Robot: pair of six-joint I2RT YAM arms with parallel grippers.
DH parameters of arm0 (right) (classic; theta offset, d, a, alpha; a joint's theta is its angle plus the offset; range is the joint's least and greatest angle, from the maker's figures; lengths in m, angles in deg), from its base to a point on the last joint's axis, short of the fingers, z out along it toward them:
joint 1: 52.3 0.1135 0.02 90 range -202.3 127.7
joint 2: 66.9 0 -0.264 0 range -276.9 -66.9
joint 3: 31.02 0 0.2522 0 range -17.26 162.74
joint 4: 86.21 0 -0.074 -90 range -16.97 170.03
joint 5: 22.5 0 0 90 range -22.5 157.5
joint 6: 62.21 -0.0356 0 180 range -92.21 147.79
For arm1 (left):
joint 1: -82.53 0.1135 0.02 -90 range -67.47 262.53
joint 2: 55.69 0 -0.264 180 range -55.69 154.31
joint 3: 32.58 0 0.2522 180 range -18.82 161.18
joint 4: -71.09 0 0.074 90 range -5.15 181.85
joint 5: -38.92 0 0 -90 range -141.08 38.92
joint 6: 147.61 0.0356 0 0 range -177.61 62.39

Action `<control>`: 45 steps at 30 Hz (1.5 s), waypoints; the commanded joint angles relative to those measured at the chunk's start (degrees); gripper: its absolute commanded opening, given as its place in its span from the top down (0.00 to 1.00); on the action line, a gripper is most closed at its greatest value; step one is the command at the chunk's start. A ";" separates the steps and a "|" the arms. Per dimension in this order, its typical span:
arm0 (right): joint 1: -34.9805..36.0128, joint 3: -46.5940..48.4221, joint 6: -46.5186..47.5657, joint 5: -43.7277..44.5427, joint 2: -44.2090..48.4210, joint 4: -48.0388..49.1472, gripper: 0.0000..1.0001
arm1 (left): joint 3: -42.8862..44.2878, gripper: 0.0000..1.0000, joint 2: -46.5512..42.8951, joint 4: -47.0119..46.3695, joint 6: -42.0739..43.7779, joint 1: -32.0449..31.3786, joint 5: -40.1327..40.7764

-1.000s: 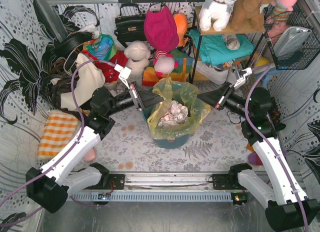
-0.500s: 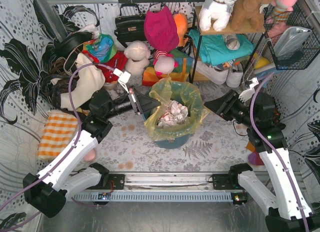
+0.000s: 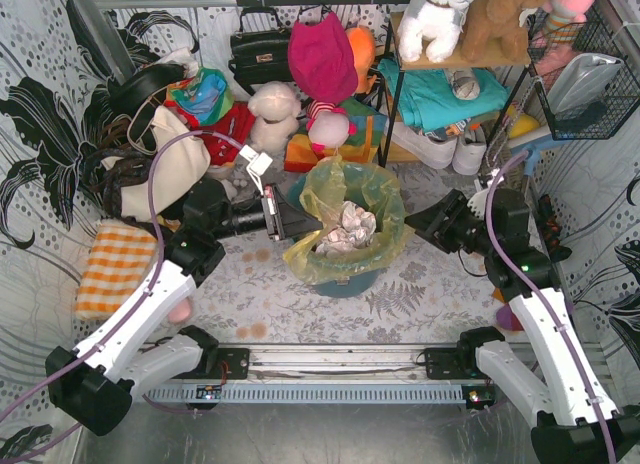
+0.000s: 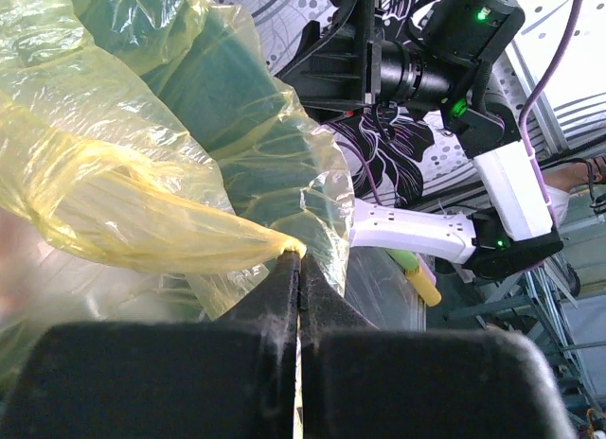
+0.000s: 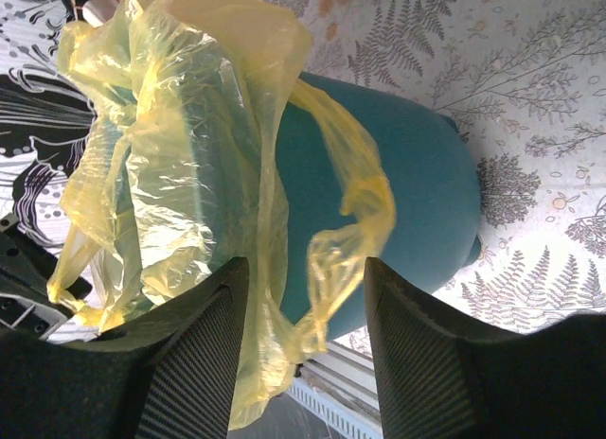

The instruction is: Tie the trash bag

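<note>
At the middle of the table, the right gripper (image 3: pixel 418 224) has let go of the trash bag (image 3: pixel 385 199) since a second ago and backed off, its jaws apart. The left gripper (image 4: pixel 295 259) stays clamped on the bag's left rim, drawing it outward. The bag lines the teal bin (image 3: pixel 345 281), with crumpled white paper (image 3: pixel 345 227) inside. Its thin yellow-green plastic is crinkly and hangs slack on the right.

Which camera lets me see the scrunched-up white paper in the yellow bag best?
The top external view: it looks down into the open trash bag, so the crumpled paper shows plainly. The left wrist view shows only pinched bag film; the right wrist view shows the bag draped over the teal bin, no paper.
</note>
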 commanded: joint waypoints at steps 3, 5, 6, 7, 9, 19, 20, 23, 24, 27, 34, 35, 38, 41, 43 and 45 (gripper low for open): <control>0.28 0.55 -0.33 5.26 2.15 -3.10 0.45 | 1.48 1.00 0.93 -6.13 -3.05 -0.07 -5.66; 0.29 0.51 -0.43 6.24 2.43 -3.85 0.43 | 1.33 1.00 1.20 -7.32 -3.82 -0.14 -6.43; 0.32 0.34 -0.48 6.50 2.39 -4.12 0.42 | 1.45 1.00 1.27 -7.02 -3.61 -0.14 -6.52; 0.32 0.06 -0.54 6.12 2.21 -3.72 0.42 | 1.90 1.00 1.37 -6.37 -3.14 -0.14 -6.46; 0.32 -1.32 -1.62 3.86 1.87 -0.92 0.44 | 2.39 1.00 1.84 -5.27 -2.52 -0.08 -6.62; 0.32 -7.83 -4.81 -4.50 -2.47 11.77 0.69 | 2.45 1.00 3.85 -9.04 -5.98 -0.14 -8.72; 0.26 -8.17 -4.76 -4.48 -2.66 11.94 0.80 | 2.14 1.00 4.04 -9.58 -6.78 -0.15 -9.31; 0.32 -8.42 -4.14 -3.40 -2.36 11.16 1.00 | 0.73 1.00 4.86 -14.05 -11.68 -0.22 -13.02; 0.32 -8.27 -3.81 -2.82 -2.21 10.66 1.00 | 0.46 1.00 5.22 -16.52 -13.64 -0.18 -14.15; 0.31 -7.90 -3.09 -2.13 -2.11 9.84 1.00 | 0.27 1.00 6.59 -27.00 -21.71 -0.20 -14.69; 0.32 -7.58 -2.86 -2.17 -2.71 10.31 1.00 | 2.59 1.00 14.28 -60.76 -44.43 -0.31 -8.30; 0.32 -7.35 -2.76 -2.16 -2.73 10.23 1.00 | 3.25 1.00 15.89 -66.08 -47.46 -0.25 -6.99; 0.31 -6.90 -2.38 -2.29 -2.93 9.87 1.00 | 5.66 1.00 20.60 -79.27 -56.67 -0.29 -3.11; 0.30 -5.95 -2.00 -2.26 -2.45 8.51 1.00 | 7.66 1.00 24.52 -85.95 -60.22 -0.23 -0.77; 0.32 -5.31 -1.70 -1.28 -1.39 7.35 1.00 | 8.62 1.00 24.99 -85.49 -58.43 -0.19 -0.36; 0.32 -4.56 -1.41 0.00 0.17 6.15 1.00 | 9.36 1.00 24.87 -83.48 -56.01 -0.22 -0.26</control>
